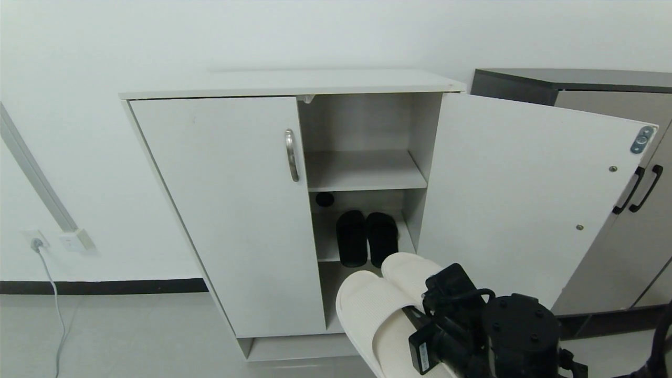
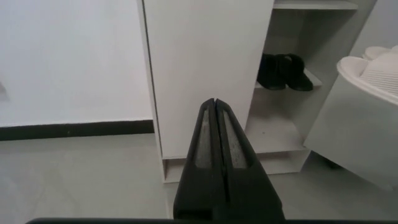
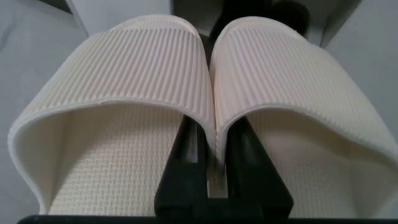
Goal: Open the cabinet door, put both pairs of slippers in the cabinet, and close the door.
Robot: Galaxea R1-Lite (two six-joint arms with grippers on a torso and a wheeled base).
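The white wooden two-door cabinet (image 1: pixel 289 81) stands with its right door (image 1: pixel 514 194) swung wide and its left door (image 1: pixel 226 210) shut. A pair of black slippers (image 1: pixel 366 237) sits side by side on the middle shelf (image 1: pixel 326 236). The right claw (image 3: pixel 214 149) is clenched on the touching inner walls of a pair of cream ribbed slippers (image 1: pixel 378 304), held toes-forward just before the opening, below the black pair. The left claw (image 2: pixel 215 106) is pressed together on nothing, low and facing the shut door.

I work in a plain office-like room: white wall (image 1: pixel 336 31), grey floor (image 1: pixel 105 336), black skirting (image 1: pixel 105 286), a wall socket (image 1: pixel 35 242) at left, a white cabinet (image 1: pixel 220 210) beside a grey cabinet (image 1: pixel 643 262).
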